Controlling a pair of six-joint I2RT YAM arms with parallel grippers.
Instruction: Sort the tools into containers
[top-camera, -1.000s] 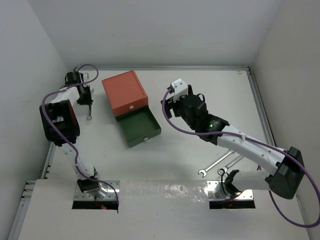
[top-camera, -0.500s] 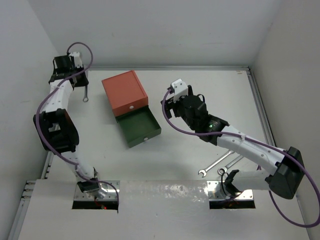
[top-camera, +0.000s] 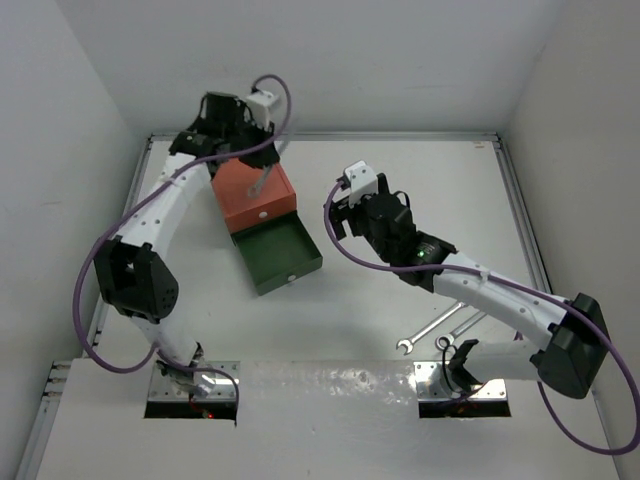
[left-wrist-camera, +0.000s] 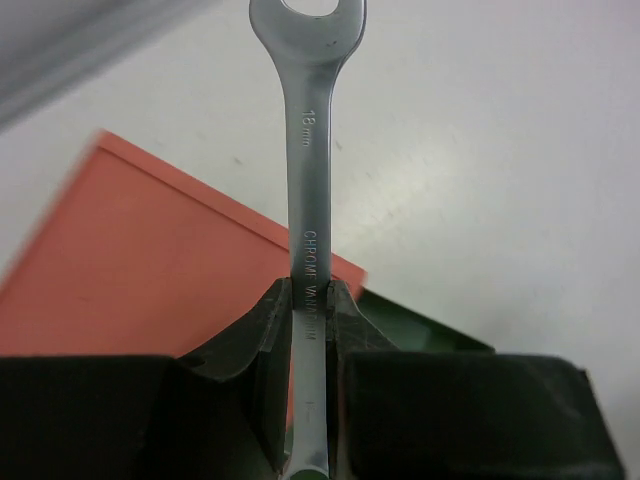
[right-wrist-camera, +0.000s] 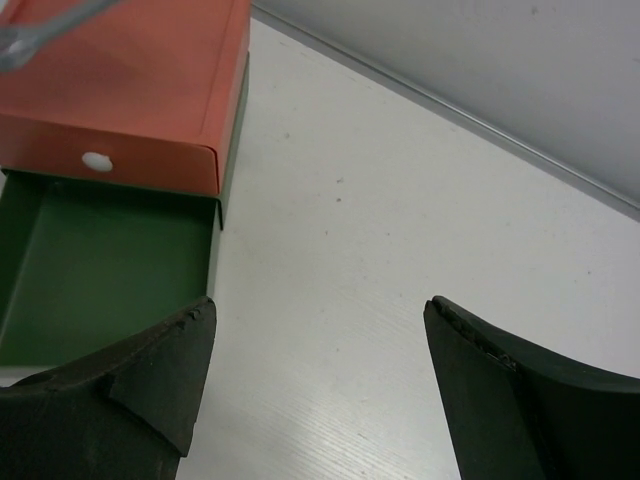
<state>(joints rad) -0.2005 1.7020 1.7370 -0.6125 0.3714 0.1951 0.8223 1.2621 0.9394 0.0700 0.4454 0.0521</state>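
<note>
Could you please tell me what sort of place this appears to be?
Probably a robotics lab test cell: a left arm and right arm bolted to a white table, plain white walls closing it in, and only a small drawer box and wrenches set out.

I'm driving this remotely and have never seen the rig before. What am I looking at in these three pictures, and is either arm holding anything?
These are two robot arms, the left arm and the right arm, bolted at the near edge of a white table. Each ends in a two-finger gripper.

The overhead picture looks down from above and behind the arms. The other two come from a camera on each wrist, so each shows that arm's own gripper at the bottom.

The left gripper is shut on a silver wrench, held over the closed orange-red drawer. Under that, the dark green drawer is pulled out.

The right gripper is open and holds nothing. It sits beside the drawers.

Two more wrenches lie on the table near the right arm's base.
</note>
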